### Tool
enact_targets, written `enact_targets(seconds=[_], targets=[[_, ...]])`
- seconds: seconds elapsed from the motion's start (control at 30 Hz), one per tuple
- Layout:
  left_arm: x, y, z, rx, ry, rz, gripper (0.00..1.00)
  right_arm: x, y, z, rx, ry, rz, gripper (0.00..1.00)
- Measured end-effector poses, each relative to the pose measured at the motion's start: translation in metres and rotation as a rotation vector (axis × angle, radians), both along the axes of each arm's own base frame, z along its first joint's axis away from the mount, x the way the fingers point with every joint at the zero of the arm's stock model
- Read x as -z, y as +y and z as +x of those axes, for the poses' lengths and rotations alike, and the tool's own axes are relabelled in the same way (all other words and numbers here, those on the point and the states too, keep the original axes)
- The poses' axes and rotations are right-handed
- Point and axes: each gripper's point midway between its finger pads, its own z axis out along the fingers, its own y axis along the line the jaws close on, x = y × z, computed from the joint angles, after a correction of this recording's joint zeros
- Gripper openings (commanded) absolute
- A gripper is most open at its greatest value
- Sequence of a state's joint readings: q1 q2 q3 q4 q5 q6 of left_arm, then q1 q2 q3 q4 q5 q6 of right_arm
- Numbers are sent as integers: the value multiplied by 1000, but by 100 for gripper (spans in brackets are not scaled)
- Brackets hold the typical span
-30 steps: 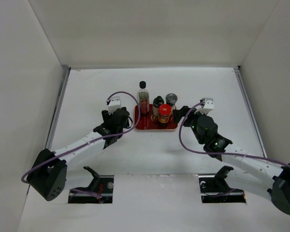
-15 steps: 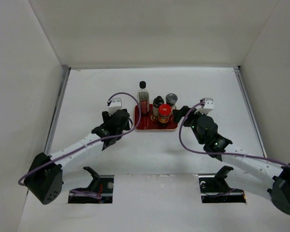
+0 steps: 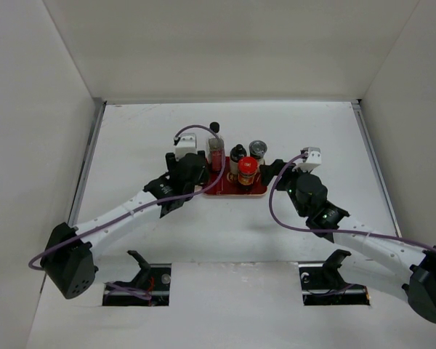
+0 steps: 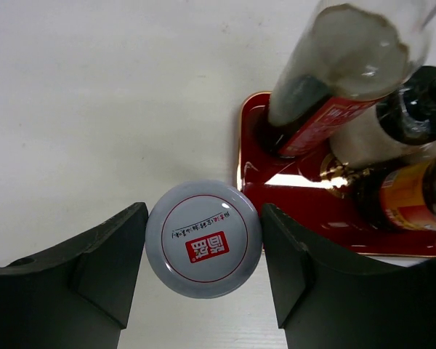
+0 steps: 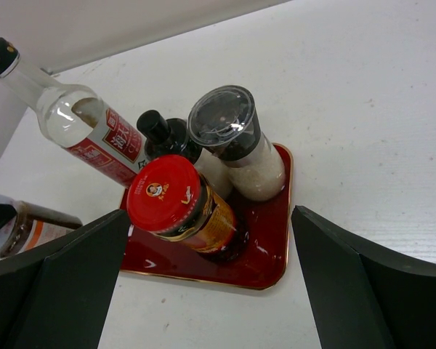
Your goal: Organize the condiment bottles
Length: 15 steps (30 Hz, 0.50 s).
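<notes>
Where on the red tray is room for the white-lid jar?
Bare: the tray's near-left corner, between tall bottle and red-capped jar, right beside the white-lidded jar; also the near-right corner before the grey-lidded grinder. The back row is crowded.

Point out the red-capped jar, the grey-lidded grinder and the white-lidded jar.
Red-capped glass jar with red-orange label (image 5: 166, 202): right wrist view, top of its cap.
Grey-lidded clear grinder (image 5: 221, 116): right wrist view, its lid.
Short white-lidded jar (image 4: 203, 238): left wrist view, centre of its lid.
</notes>
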State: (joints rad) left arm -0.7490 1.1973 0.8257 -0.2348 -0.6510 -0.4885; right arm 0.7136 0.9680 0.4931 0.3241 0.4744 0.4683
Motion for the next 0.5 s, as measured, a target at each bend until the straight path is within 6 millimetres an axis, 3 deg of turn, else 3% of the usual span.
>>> enact_targets(seconds=[0.2, 0.5], targets=[[-9, -40, 16, 65, -30, -21, 31, 0, 0, 0, 1, 1, 0, 100], [25, -90, 30, 153, 4, -18, 33, -1, -2, 0, 5, -4, 4, 100]])
